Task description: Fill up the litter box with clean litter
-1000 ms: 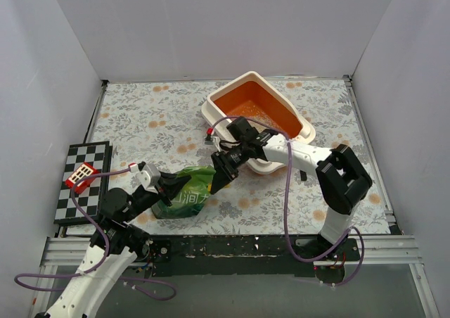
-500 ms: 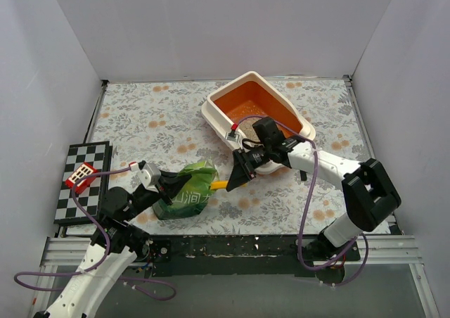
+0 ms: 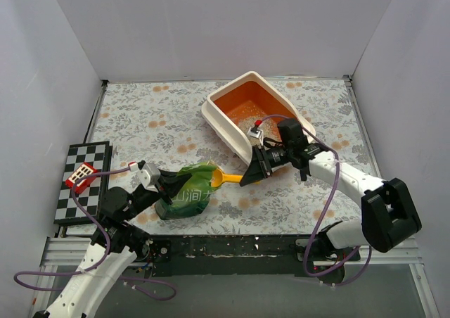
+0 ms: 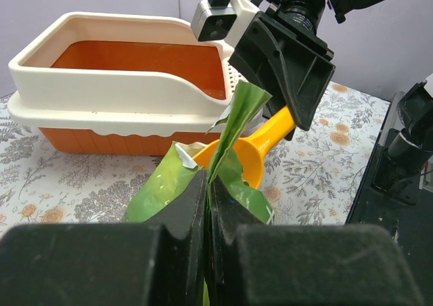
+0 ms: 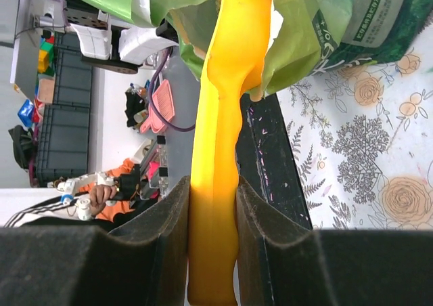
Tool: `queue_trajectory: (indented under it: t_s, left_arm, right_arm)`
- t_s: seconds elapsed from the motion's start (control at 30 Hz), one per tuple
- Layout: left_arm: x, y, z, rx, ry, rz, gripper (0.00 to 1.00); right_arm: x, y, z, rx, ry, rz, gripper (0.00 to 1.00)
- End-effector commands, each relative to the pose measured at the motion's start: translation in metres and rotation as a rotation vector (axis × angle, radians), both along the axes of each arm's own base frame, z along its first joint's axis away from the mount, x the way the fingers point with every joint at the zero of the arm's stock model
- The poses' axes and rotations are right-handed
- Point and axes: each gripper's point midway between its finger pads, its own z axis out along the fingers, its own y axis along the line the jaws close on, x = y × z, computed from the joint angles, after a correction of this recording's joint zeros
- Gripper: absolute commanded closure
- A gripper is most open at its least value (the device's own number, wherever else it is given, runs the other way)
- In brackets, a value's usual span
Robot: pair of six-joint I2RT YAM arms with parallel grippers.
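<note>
The litter box (image 3: 219, 123), white outside and orange inside, stands at the back middle and also shows in the left wrist view (image 4: 115, 89). A small pale heap of clean litter (image 3: 247, 129) lies at its near end. My left gripper (image 3: 171, 186) (image 4: 208, 184) is shut on the top edge of the green bag (image 3: 188, 197) (image 4: 159, 184). My right gripper (image 3: 252, 172) (image 5: 212, 198) is shut on the handle of the yellow-orange scoop (image 3: 223, 179) (image 5: 226, 82) (image 4: 256, 154). The scoop's bowl sits at the bag's mouth (image 5: 298, 28). The bowl looks empty.
A black-and-white chessboard (image 3: 79, 191) with a red-and-white block (image 3: 81, 174) lies at the left front. White walls close in the floral table (image 3: 140, 121) on three sides. The right arm reaches across just in front of the litter box.
My right gripper has drawn back to the right, away from the bag, pulling the scoop out until its handle and bowl show. The left gripper has kept its hold on the bag.
</note>
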Motion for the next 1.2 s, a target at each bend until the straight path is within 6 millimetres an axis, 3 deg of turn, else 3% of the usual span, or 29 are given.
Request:
queue_trajectory:
  t_s: [0.0, 0.33, 0.77, 0.93, 1.17]
  left_arm:
    - [0.003, 0.002, 0.01, -0.013, -0.03, 0.018, 1.0]
    - [0.002, 0.002, 0.011, -0.017, -0.034, 0.02, 1.0]
    - [0.003, 0.003, 0.011, -0.017, -0.035, 0.027, 1.0]
    - [0.004, 0.004, 0.011, -0.017, -0.035, 0.031, 1.0]
    - [0.004, 0.004, 0.012, -0.019, -0.036, 0.035, 1.0]
  right_arm:
    - [-0.007, -0.013, 0.009, 0.018, 0.049, -0.008, 0.99]
    - [-0.004, -0.03, 0.015, 0.016, 0.072, -0.106, 0.99]
    - [-0.028, -0.047, 0.01, 0.006, 0.076, -0.151, 0.99]
    - [-0.024, -0.052, 0.011, -0.006, 0.071, -0.209, 0.99]
    - [-0.017, -0.056, 0.026, 0.009, 0.06, -0.286, 0.99]
